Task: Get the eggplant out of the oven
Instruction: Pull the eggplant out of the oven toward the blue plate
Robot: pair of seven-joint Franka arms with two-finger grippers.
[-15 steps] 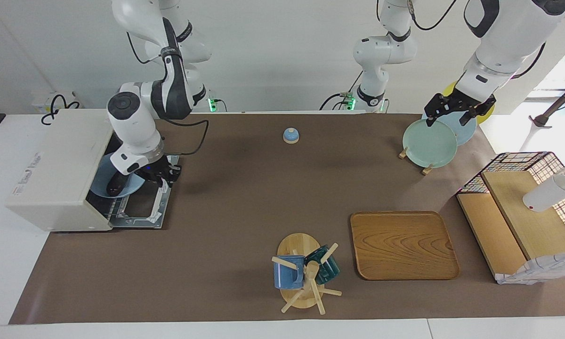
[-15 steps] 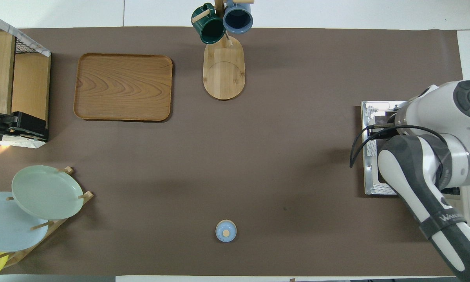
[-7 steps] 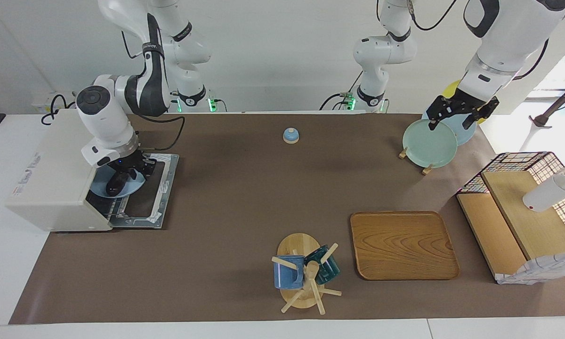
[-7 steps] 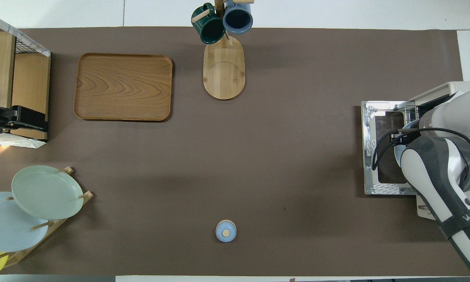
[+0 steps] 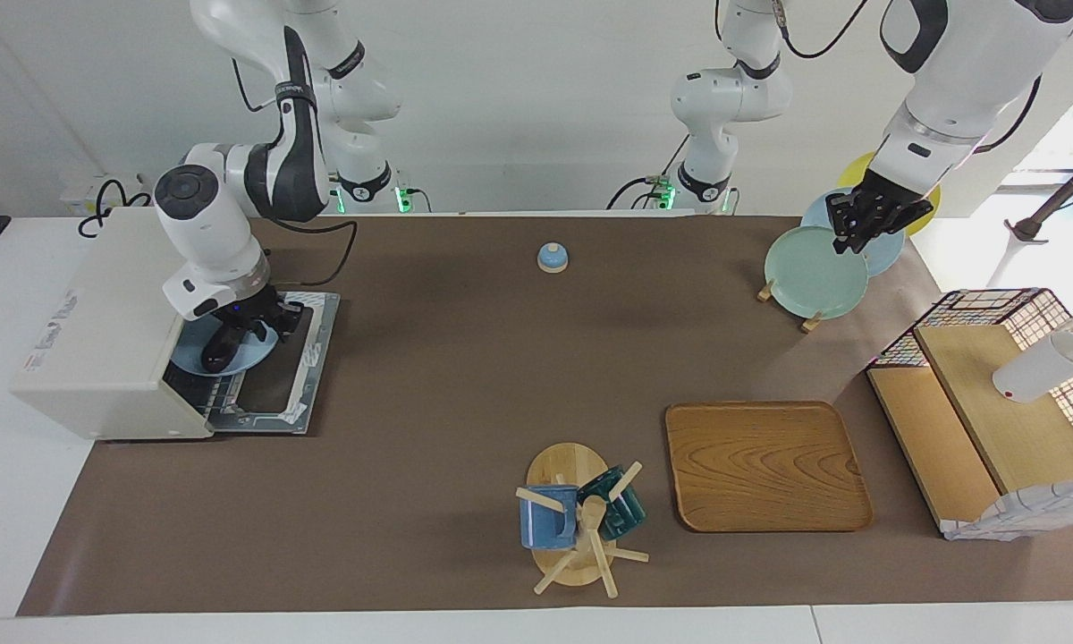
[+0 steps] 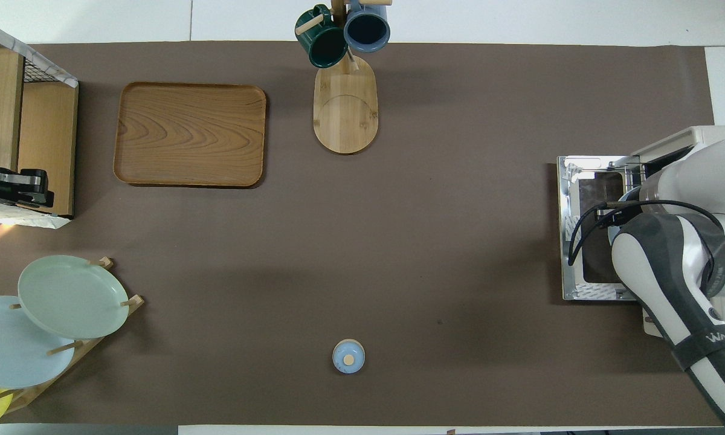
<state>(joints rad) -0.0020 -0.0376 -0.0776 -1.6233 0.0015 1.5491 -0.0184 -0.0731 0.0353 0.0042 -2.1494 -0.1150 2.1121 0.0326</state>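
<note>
The off-white oven (image 5: pixel 98 322) stands at the right arm's end of the table, its door (image 5: pixel 291 362) folded down flat. A blue plate (image 5: pixel 255 351) sits in the oven's mouth with the dark eggplant (image 5: pixel 217 360) lying on it. My right gripper (image 5: pixel 232 344) points down right at the eggplant's upper end. In the overhead view the right arm hides the eggplant and the gripper; only the oven (image 6: pixel 695 142) and its door (image 6: pixel 586 241) show. My left gripper (image 5: pixel 863 234) hangs beside the plate rack and holds nothing; it also shows in the overhead view (image 6: pixel 18 187).
A rack with green (image 5: pixel 814 273), blue and yellow plates stands at the left arm's end. A small blue bell (image 5: pixel 552 258) sits near the robots. A wooden tray (image 5: pixel 766 465), a mug tree (image 5: pixel 577 519) with two mugs and a wire shelf (image 5: pixel 992 411) lie farther out.
My right gripper swung from over the open door to over the plate, then settled at the eggplant. The eggplant has not moved. My left gripper closed most of the way beside the plate rack.
</note>
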